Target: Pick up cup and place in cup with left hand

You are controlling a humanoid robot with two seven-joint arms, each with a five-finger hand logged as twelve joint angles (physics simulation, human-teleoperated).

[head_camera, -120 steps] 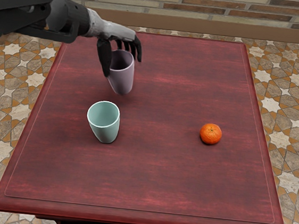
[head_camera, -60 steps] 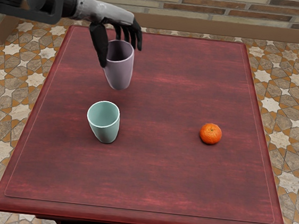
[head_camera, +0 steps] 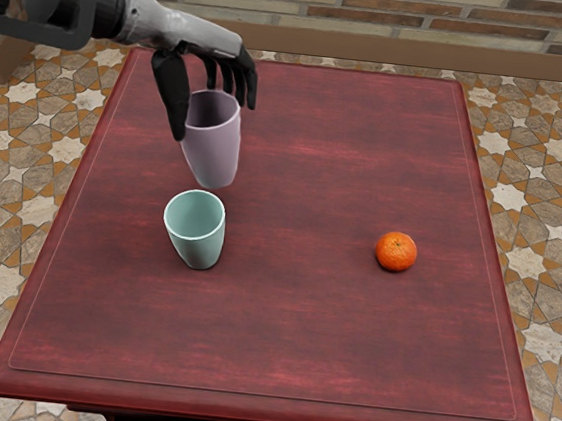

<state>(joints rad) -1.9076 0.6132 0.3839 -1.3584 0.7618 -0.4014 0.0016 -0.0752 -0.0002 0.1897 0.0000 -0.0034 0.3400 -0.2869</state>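
Cup of purple colour [head_camera: 213,153] was grasped in our left hand [head_camera: 213,41], upper left of the frame. We had just brought it lower, nearer to the teal cup [head_camera: 196,250] on the table [head_camera: 299,323], so insertion seemed next.

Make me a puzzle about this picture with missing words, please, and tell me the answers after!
The left hand is holding the purple cup.
In all, you can see ____ cups.
The green cup stands on the table with its opening facing ____.
The round fruit is coloured ____.

Missing words: two; up; orange.
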